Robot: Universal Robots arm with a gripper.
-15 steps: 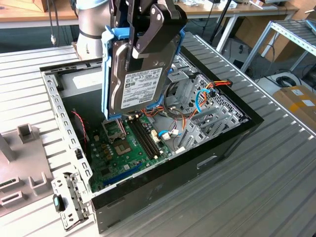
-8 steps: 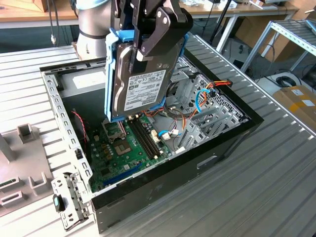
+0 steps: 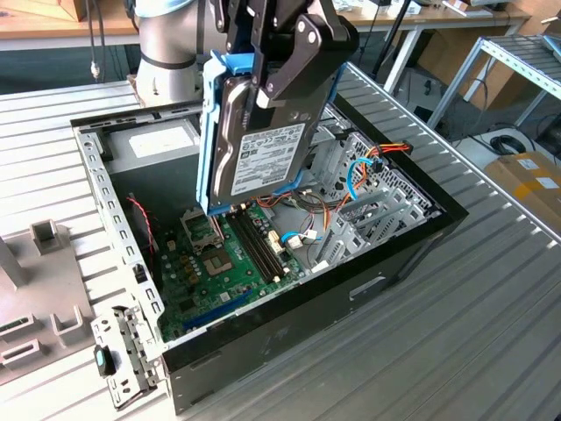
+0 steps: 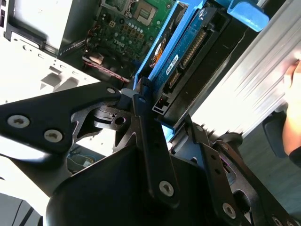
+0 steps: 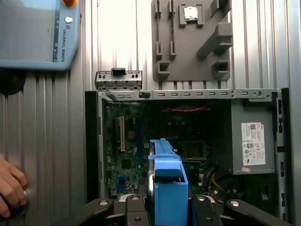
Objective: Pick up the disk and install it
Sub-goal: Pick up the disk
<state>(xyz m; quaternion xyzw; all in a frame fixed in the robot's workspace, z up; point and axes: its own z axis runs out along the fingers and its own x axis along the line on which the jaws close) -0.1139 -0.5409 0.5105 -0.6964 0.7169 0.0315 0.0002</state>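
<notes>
The gripper (image 3: 263, 88) has its fingers pinched tight on the disk (image 3: 263, 153), holding it on edge, tilted, above the open computer case (image 3: 307, 303) and over its motherboard (image 3: 219, 263). Pickup looks done. Installing, I'd judge, calls for squaring its blue rails (image 3: 208, 132) with the case's drive bay (image 3: 372, 206).

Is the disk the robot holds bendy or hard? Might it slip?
Probably hard: the disk hangs straight from the gripper without sagging. Its metal body likely makes it heavy for its size. The smooth blue rails might be slippery, so it could slide.
</notes>
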